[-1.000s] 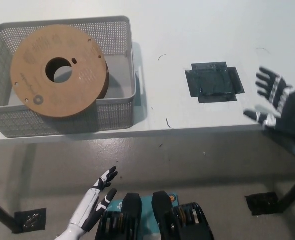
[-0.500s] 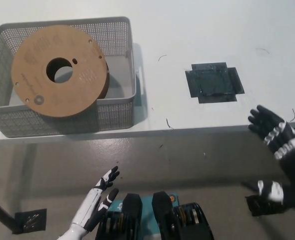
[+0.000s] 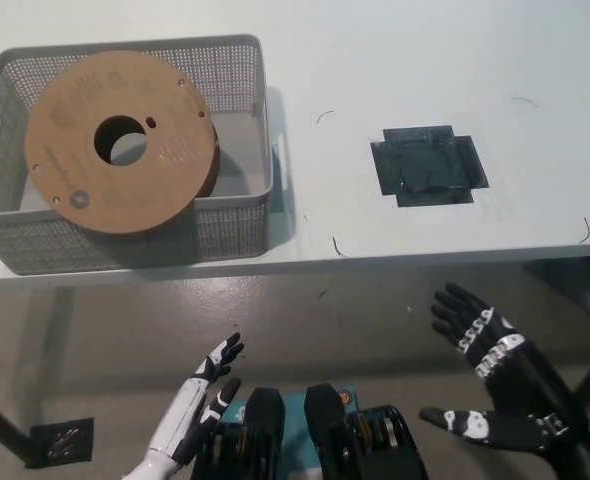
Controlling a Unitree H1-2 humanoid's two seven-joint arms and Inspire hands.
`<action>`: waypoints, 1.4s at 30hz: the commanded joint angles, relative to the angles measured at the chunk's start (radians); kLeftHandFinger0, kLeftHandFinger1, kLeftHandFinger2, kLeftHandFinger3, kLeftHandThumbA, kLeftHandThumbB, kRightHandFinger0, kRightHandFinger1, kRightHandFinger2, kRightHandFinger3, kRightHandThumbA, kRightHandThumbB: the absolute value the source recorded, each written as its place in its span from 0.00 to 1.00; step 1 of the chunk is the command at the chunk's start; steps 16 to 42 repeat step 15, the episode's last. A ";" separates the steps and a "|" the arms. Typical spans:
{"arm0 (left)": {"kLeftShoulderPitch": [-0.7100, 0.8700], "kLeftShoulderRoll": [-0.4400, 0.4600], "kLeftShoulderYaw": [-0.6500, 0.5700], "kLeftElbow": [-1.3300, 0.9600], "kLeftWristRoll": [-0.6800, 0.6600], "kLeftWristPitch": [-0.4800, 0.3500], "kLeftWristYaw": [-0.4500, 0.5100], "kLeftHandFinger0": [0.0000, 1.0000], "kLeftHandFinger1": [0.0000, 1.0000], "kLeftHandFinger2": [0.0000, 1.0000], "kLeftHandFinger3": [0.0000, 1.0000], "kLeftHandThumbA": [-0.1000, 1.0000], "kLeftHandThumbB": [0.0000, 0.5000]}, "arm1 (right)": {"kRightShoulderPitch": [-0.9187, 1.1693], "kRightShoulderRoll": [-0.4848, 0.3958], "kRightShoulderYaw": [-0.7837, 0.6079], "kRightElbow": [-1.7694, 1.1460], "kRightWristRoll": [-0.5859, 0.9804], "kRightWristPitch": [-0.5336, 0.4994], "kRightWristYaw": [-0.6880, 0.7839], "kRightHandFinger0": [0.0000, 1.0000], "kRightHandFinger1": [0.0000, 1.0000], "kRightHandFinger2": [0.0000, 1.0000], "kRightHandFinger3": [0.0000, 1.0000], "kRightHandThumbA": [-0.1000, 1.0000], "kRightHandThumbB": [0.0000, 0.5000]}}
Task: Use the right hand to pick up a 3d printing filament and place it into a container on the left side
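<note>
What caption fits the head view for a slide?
Filament spool resting in the grey basket; both hands, left and right, open below the table edge.

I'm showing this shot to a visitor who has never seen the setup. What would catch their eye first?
Probably the big brown filament spool, lying tilted in the grey mesh basket at the table's left end. Next, the dark taped square on the white table. Below the table edge, the black right robot hand and white left robot hand both hang open, holding nothing.

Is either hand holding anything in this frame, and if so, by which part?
Nothing is held. The right hand and left hand are both open below the table edge; the filament spool sits in the basket.
</note>
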 commanded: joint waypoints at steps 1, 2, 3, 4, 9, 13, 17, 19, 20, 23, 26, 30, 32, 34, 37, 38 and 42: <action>-0.012 0.002 0.002 -0.012 -0.014 -0.037 0.013 1.00 1.00 1.00 1.00 1.00 0.31 | -0.027 0.025 0.005 0.072 -0.053 -0.122 -0.019 1.00 1.00 1.00 1.00 1.00 0.36; -0.011 0.001 0.000 -0.013 -0.010 -0.037 0.013 1.00 1.00 1.00 1.00 1.00 0.30 | -0.026 0.031 0.005 0.094 -0.065 -0.122 -0.029 1.00 1.00 1.00 1.00 1.00 0.35; -0.012 0.001 -0.001 -0.015 -0.011 -0.033 0.010 1.00 1.00 1.00 1.00 1.00 0.30 | -0.027 0.039 0.005 0.130 -0.079 -0.123 -0.041 1.00 1.00 1.00 1.00 1.00 0.28; -0.012 0.001 -0.001 -0.017 -0.011 -0.030 0.009 1.00 1.00 1.00 1.00 1.00 0.30 | -0.028 0.043 0.004 0.145 -0.076 -0.123 -0.041 1.00 1.00 1.00 1.00 1.00 0.27; -0.014 0.003 -0.002 -0.011 -0.007 -0.036 0.012 1.00 1.00 1.00 1.00 1.00 0.28 | -0.046 0.065 0.002 0.289 -0.097 -0.196 -0.047 1.00 1.00 1.00 1.00 1.00 0.10; -0.031 0.007 0.000 -0.008 -0.014 -0.023 0.003 1.00 1.00 1.00 1.00 1.00 0.27 | -0.069 0.071 0.001 0.349 -0.112 -0.218 -0.055 1.00 1.00 1.00 1.00 1.00 0.12; -0.028 0.006 -0.001 -0.013 -0.012 -0.017 0.003 1.00 1.00 1.00 1.00 1.00 0.28 | -0.070 0.071 0.002 0.364 -0.116 -0.227 -0.056 1.00 1.00 1.00 1.00 1.00 0.11; -0.028 0.006 -0.001 -0.013 -0.012 -0.017 0.003 1.00 1.00 1.00 1.00 1.00 0.28 | -0.070 0.071 0.002 0.364 -0.116 -0.227 -0.056 1.00 1.00 1.00 1.00 1.00 0.11; -0.028 0.006 -0.001 -0.013 -0.012 -0.017 0.003 1.00 1.00 1.00 1.00 1.00 0.28 | -0.070 0.071 0.002 0.364 -0.116 -0.227 -0.056 1.00 1.00 1.00 1.00 1.00 0.11; -0.028 0.006 -0.001 -0.013 -0.012 -0.017 0.003 1.00 1.00 1.00 1.00 1.00 0.28 | -0.070 0.071 0.002 0.364 -0.116 -0.227 -0.056 1.00 1.00 1.00 1.00 1.00 0.11; -0.028 0.006 -0.001 -0.013 -0.012 -0.017 0.003 1.00 1.00 1.00 1.00 1.00 0.28 | -0.070 0.071 0.002 0.364 -0.116 -0.227 -0.056 1.00 1.00 1.00 1.00 1.00 0.11; -0.028 0.006 -0.001 -0.013 -0.012 -0.017 0.003 1.00 1.00 1.00 1.00 1.00 0.28 | -0.070 0.071 0.002 0.364 -0.116 -0.227 -0.056 1.00 1.00 1.00 1.00 1.00 0.11; -0.028 0.006 -0.001 -0.013 -0.012 -0.017 0.003 1.00 1.00 1.00 1.00 1.00 0.28 | -0.070 0.071 0.002 0.364 -0.116 -0.227 -0.056 1.00 1.00 1.00 1.00 1.00 0.11; -0.028 0.006 -0.001 -0.013 -0.012 -0.017 0.003 1.00 1.00 1.00 1.00 1.00 0.28 | -0.070 0.071 0.002 0.364 -0.116 -0.227 -0.056 1.00 1.00 1.00 1.00 1.00 0.11; -0.028 0.006 -0.001 -0.013 -0.012 -0.017 0.003 1.00 1.00 1.00 1.00 1.00 0.28 | -0.070 0.071 0.002 0.364 -0.116 -0.227 -0.056 1.00 1.00 1.00 1.00 1.00 0.11; -0.028 0.006 -0.001 -0.013 -0.012 -0.017 0.003 1.00 1.00 1.00 1.00 1.00 0.28 | -0.070 0.071 0.002 0.364 -0.116 -0.227 -0.056 1.00 1.00 1.00 1.00 1.00 0.11; -0.028 0.006 -0.001 -0.013 -0.012 -0.017 0.003 1.00 1.00 1.00 1.00 1.00 0.28 | -0.070 0.071 0.002 0.364 -0.116 -0.227 -0.056 1.00 1.00 1.00 1.00 1.00 0.11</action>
